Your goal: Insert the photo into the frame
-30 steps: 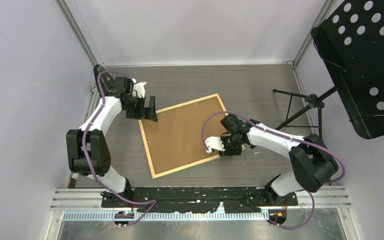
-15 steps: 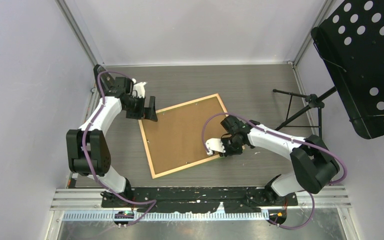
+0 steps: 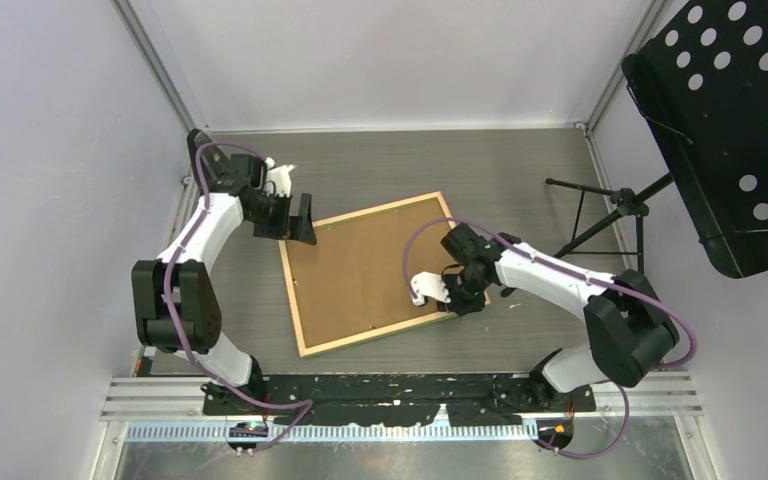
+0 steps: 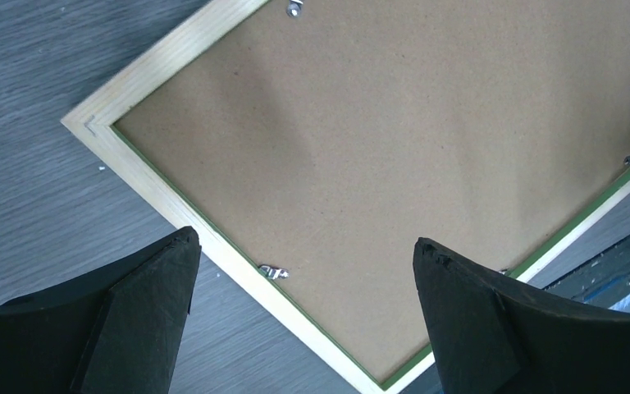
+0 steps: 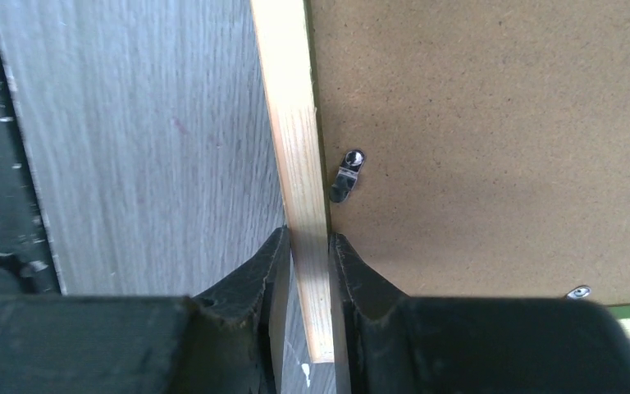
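Two claws differ: the right claw [image 5: 309, 243] is clamped on the frame [image 5: 292, 123] at its wooden rail near a corner, while the left claw [image 4: 305, 244] gapes wide above it, touching nothing. The frame lies back-up on the tabletop [image 5: 148, 123], nudged slightly since a second ago.

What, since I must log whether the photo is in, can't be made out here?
The photo: in no view; the backing board covers the frame opening, so nothing shows what lies beneath.
The frame's front: face down in all views, only a green sliver showing.
Two frame corners, left wrist view: cut off by picture edges.
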Available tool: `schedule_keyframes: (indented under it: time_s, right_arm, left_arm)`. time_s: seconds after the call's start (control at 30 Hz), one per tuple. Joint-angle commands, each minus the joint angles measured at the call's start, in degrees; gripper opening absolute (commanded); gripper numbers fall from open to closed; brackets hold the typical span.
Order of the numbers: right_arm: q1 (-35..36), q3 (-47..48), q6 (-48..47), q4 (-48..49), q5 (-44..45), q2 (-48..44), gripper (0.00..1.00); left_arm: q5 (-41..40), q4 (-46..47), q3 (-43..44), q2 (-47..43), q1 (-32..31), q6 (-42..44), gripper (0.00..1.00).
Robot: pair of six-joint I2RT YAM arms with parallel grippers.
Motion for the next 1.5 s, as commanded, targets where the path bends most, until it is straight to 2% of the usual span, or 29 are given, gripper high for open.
schedule_keyframes:
  time_s: [0.0,0.33,0.53,0.73,0.97,1.23,1.33,1.47]
  right_arm:
    - [-1.36,8.8,4.93,-7.61,-7.05,-2.29,0.06]
    - [-2.8,17.66,14.75,-8.4,-10.39,3.34,0.05]
    - [-2.83,19.75,18.48,-6.67,-10.48,5.91,0.05]
    - [-2.91,21.55,20.58,-6.52,-11.67,6.7,0.05]
    - [-2.92,23.88,22.29,-7.66,-12.29,7.55,0.06]
    - [-2.92,25.55,23.31,-8.73,-13.1,8.28,0.05]
    - [-2.89,26.42,23.47,-9.48,-13.44,8.72,0.05]
    - [-2.88,27.21,23.68,-10.09,-13.62,9.01,0.06]
  left_arm:
    - [3.09,-4.04,3.11,-4.11,-1.18,5.34,1.0]
    - [2.45,-12.45,2.69,-15.94,-4.99,18.75,0.99]
    - [-2.68,-14.64,0.88,-24.19,-12.34,23.45,0.99]
    - [-13.39,-7.78,-8.38,-32.21,-23.98,24.66,1.0]
    - [-22.89,1.08,-15.06,-34.96,-35.21,26.74,0.99]
    - [-32.21,9.35,-21.46,-33.31,-44.46,28.07,0.99]
    - [-34.84,16.04,-25.32,-33.27,-46.13,29.06,0.99]
    - [-37.32,20.25,-28.02,-32.61,-47.82,30.39,1.0]
